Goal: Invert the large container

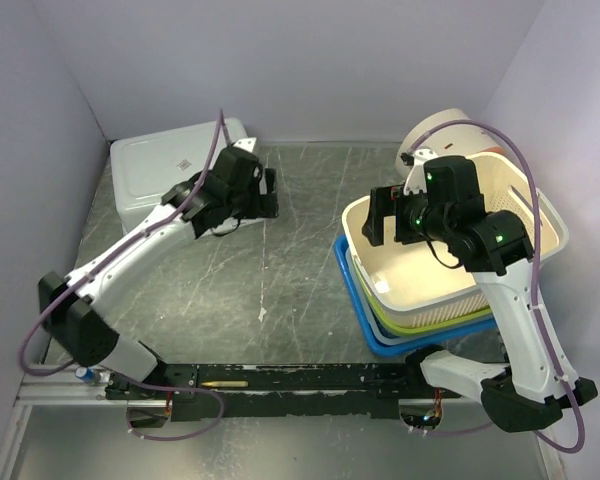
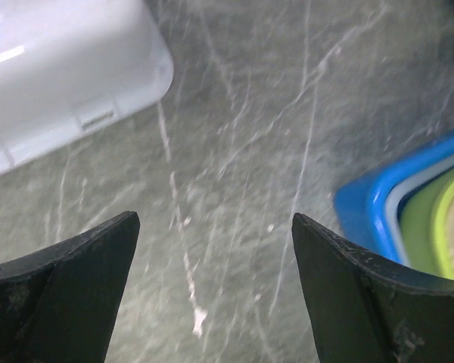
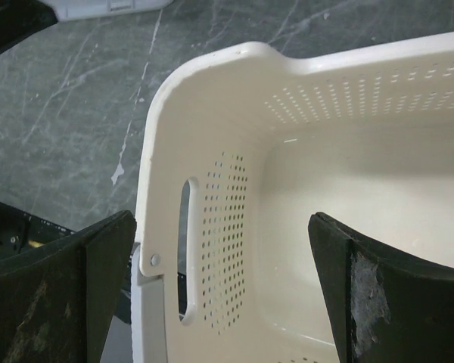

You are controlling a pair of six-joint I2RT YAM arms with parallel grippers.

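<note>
The right gripper (image 1: 385, 222) is poised over the cream basket (image 1: 410, 275), fingers apart.

Overhead: the cream basket, perforated and open side up, sits at the right of the table (image 1: 300, 300) on stacked blue and green trays (image 1: 352, 290). The right gripper hangs over its left wall, and the left gripper (image 1: 267, 195) is near a white tub (image 1: 165, 165). Left wrist: fingers spread, empty, above bare table. Right wrist: fingers wide, one either side of the rim by the handle slot (image 3: 188, 242). A deep, firm pinch there should suit tipping it.

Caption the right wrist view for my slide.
Open right gripper hovers over the perforated handle end of the cream basket.
</note>
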